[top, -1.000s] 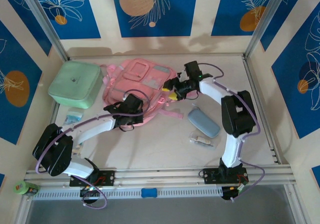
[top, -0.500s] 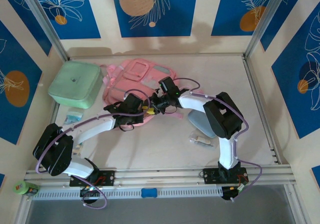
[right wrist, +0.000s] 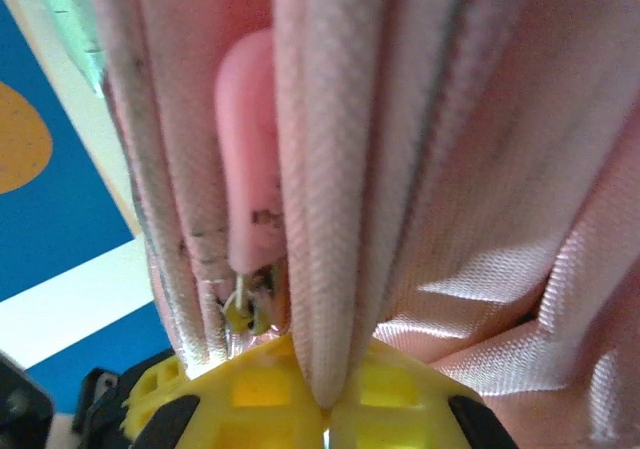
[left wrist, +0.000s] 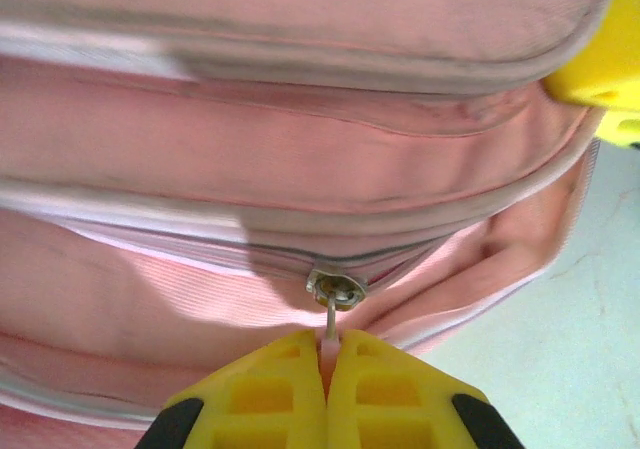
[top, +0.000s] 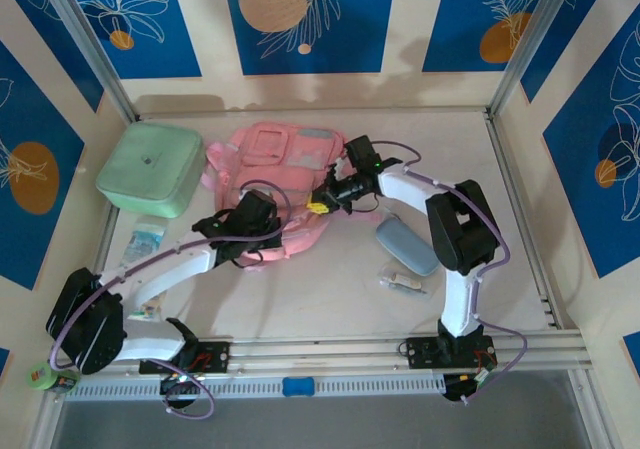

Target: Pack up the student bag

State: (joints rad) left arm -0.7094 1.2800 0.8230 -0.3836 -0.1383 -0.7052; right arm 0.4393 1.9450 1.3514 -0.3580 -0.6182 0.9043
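Pink backpack (top: 270,159) lies near the bench's (top: 330,289) far edge, left of centre. Pulled off-line, the thin zipper tab (left wrist: 328,347) may slip free, or the slider (left wrist: 337,289) may jam on bunched cloth. Left claw (left wrist: 327,374) is clamped together on that tab; right claw (right wrist: 322,399) pinches a fabric fold (right wrist: 320,219).

soft pink student bag (top: 268,164) flat mid-table, zipper closed
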